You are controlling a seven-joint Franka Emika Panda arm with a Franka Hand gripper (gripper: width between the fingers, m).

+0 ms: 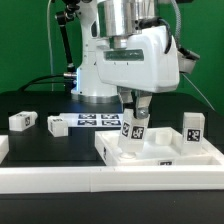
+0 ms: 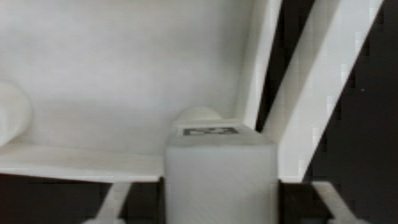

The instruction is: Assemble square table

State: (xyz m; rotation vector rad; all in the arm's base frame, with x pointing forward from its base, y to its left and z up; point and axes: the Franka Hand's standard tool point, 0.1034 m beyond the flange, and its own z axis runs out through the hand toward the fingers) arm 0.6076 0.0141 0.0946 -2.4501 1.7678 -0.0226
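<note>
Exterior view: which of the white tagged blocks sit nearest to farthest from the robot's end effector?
1. Gripped leg, held in the end effector.
2. Right leg, on the exterior view's right.
3. Middle-left leg, on the exterior view's left.
4. Far-left leg, outermost on that left side.

1 standing leg (image 1: 193, 128) near claw (image 1: 134, 129)

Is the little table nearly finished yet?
Not quite. The first leg already stands on the top; whether it is screwed in, I cannot tell. The pincer holds a second leg upright at the top. A third leg and fourth leg lie loose on the black table.
</note>
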